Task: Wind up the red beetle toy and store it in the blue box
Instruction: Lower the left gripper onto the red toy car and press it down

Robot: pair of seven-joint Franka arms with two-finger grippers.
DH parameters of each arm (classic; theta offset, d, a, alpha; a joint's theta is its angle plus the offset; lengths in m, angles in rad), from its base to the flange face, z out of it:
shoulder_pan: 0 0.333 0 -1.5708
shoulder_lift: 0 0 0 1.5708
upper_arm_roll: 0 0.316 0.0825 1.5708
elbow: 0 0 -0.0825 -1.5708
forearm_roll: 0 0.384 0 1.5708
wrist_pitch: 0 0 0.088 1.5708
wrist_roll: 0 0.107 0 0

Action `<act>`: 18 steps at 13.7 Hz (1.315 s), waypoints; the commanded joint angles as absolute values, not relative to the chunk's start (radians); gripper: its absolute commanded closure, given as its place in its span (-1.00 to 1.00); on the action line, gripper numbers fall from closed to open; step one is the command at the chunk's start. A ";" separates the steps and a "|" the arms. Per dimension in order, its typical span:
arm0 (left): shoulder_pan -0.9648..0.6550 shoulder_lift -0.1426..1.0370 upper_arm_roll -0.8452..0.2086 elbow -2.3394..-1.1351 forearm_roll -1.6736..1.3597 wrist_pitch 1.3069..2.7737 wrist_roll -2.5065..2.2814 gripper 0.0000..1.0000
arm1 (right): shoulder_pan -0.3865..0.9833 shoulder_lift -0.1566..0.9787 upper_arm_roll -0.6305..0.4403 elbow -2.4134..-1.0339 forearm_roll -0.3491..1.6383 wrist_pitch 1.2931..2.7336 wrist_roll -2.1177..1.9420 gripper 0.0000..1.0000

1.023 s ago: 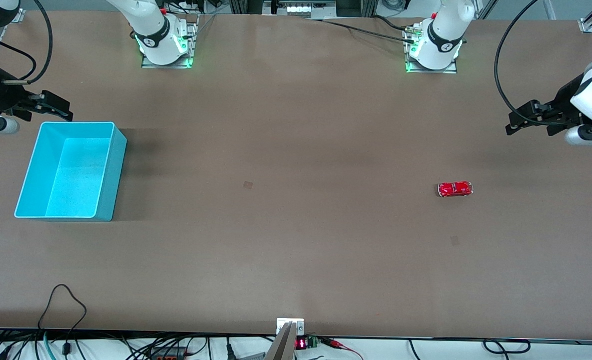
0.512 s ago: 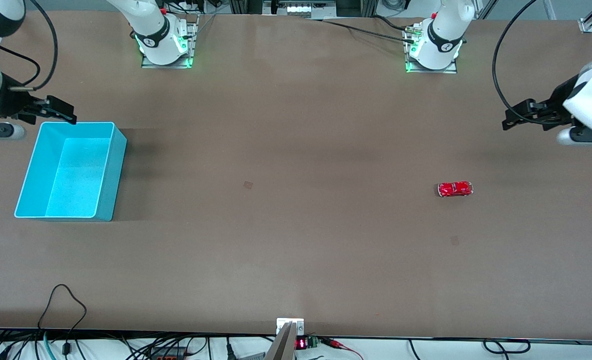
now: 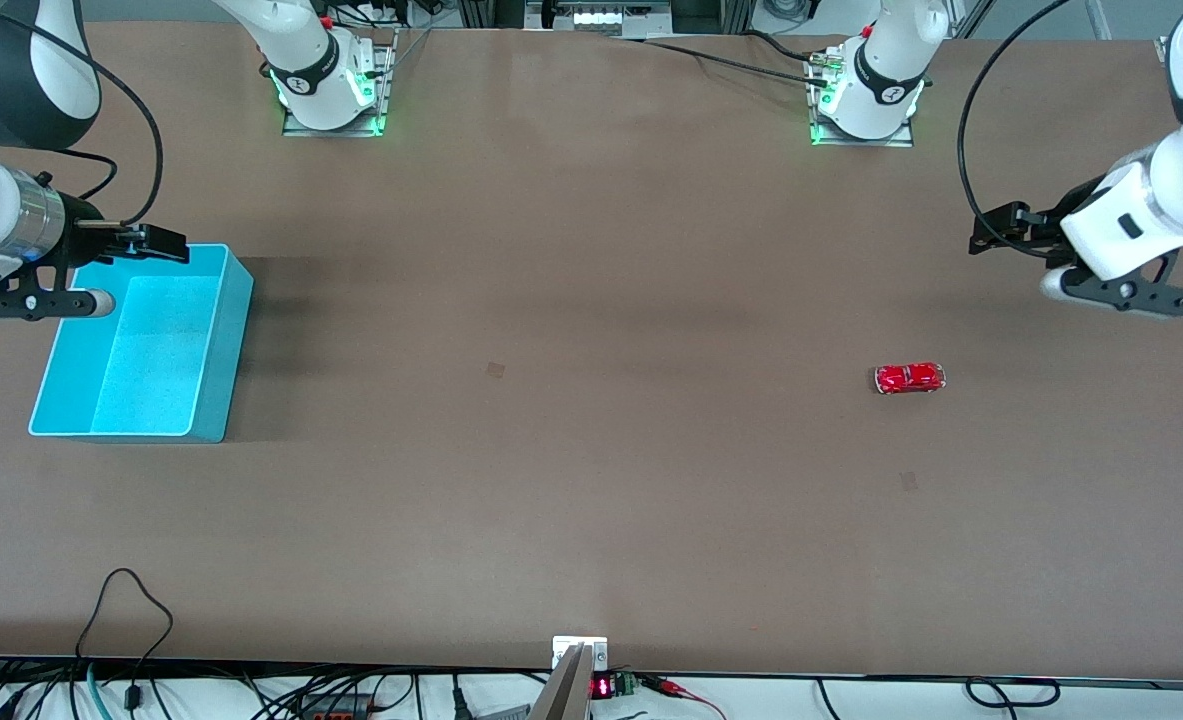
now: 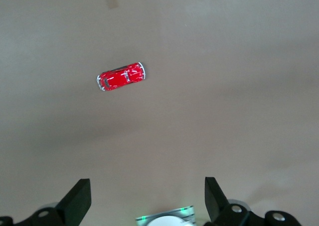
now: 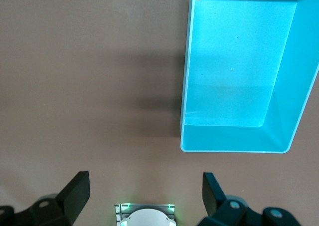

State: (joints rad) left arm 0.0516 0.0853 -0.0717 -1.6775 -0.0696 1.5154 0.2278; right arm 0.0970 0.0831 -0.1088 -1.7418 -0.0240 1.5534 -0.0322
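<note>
- Front view: since half a second ago we see the left gripper (image 3: 991,243) has swung in from the table's edge toward the middle, and it now hangs over bare table at the left arm's end. The right gripper (image 3: 156,243) has likewise come in and now sits over the rim of the blue box (image 3: 234,330) on the side nearest the bases. Toy and box have not shifted.
- Front view: the red beetle toy (image 3: 910,378) rests on its wheels on the brown table (image 3: 571,400), glossy red with silvery trim at both ends, lying lengthwise along the table. It is nearer the front camera than the left gripper and well apart from the box, which stands at the right arm's end.
- Front view: we see wide bare table between toy and box; two small dark patches mark the surface, one near the middle (image 3: 495,370) and one just nearer the camera than the toy (image 3: 909,481).
- Left wrist view: the left gripper (image 4: 147,198) stands with its fingers spread wide and nothing between them; the toy (image 4: 122,76) lies free on the table, apart from the fingers.
- Right wrist view: the right gripper (image 5: 145,191) is also spread wide and holds nothing. The box (image 5: 238,145) shows a bare turquoise floor, sloped walls and a thin pale rim.
</note>
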 commanded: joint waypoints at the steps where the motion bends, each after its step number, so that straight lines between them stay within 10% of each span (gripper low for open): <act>1: 0.066 0.130 -0.074 -1.716 -0.039 1.583 0.418 -1.00 | 0.097 0.077 -0.107 -1.727 -0.040 1.528 -0.031 -1.00; 18: 0.101 0.273 -0.077 -2.184 0.146 2.350 1.368 -1.00 | 0.092 0.100 -0.110 -1.727 -0.061 1.444 -0.035 -1.00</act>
State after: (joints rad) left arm 0.0904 0.2919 -0.0723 -2.1516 0.1223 2.3016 1.3209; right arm 0.0936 0.0916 -0.1147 -1.7393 -0.0315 1.4691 -0.0319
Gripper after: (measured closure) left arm 0.000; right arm 0.000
